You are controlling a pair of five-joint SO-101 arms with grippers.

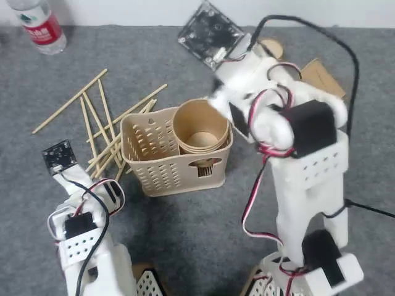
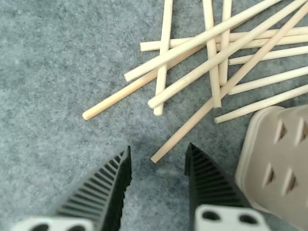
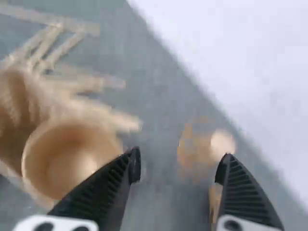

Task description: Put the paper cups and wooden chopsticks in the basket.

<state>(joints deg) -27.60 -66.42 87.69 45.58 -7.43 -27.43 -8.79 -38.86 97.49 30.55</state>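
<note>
Chopsticks lie scattered and crossing on the grey mat just beside the beige perforated basket, none of them inside it. A stack of paper cups stands upright in the basket, at the end nearer the right arm. The left gripper hangs low over the mat by a corner of the basket, its pincer partly spread and empty. The end of one chopstick lies between the two ridged black tips, apparently touching neither. The right gripper is above the mat beside the cup end of the basket, its pincer spread wide and holding nothing. Beyond it a paper cup sits on the mat. A plastic bottle with a red label is at the far corner, well apart from the chopsticks. Another paper cup lies on its side toward the mat's far edge.
</note>
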